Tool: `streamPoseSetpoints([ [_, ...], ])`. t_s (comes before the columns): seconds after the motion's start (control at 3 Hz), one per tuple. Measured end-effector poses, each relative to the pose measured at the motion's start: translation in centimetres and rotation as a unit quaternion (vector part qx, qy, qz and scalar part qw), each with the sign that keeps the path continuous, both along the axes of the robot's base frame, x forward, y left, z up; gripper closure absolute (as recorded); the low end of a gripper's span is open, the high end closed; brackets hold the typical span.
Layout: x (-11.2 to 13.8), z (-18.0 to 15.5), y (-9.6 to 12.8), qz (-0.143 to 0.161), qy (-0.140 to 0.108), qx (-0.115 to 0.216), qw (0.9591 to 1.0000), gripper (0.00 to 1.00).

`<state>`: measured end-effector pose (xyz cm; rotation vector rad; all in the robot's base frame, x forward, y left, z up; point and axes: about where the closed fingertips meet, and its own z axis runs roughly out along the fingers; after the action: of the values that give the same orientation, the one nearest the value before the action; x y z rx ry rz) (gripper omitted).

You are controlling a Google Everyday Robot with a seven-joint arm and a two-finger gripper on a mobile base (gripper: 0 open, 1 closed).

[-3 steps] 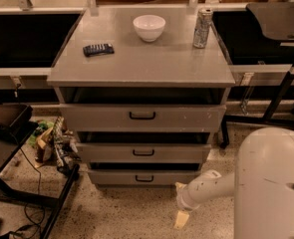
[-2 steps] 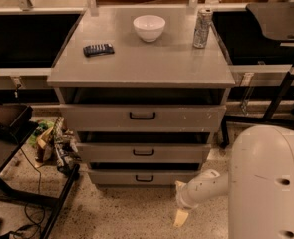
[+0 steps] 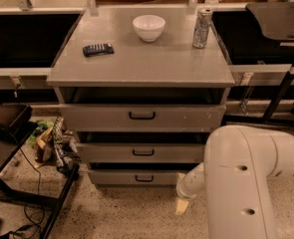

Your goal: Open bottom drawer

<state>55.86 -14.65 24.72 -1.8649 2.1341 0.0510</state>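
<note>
Item: grey cabinet (image 3: 141, 71), 3 drawers.
Bottom drawer (image 3: 116, 177): lowest and shortest front, black loop handle (image 3: 144, 179), a dark gap along its top edge and its lower edge just above the speckled floor (image 3: 121, 213).
Gripper (image 3: 182, 206): at 4 o'clock from the handle, just off the front's right corner, not touching it; it is fully open, and nothing is seen in its hold.
Edges: white arm (image 3: 246, 183) at 3 o'clock, black stand leg (image 3: 61, 203) and bagged clutter (image 3: 54, 143) at 9 o'clock, bare floor at 6 o'clock.
</note>
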Motion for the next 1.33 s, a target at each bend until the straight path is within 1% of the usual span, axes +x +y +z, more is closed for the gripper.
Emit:
streamPoseSetpoints([
  [0.33,2.4,-1.5,-1.4,-0.004,-0.029,0.002,0.9996,0.00],
  [0.67,4.3,-3.0,-1.9,-0.014,-0.048,0.006,0.9987,0.00],
  [1.0,6.3,-4.1,-1.9,-0.018,-0.059,0.003,0.9981,0.00],
  [1.33,8.1,-5.4,-1.7,-0.026,-0.059,-0.005,0.9979,0.00],
])
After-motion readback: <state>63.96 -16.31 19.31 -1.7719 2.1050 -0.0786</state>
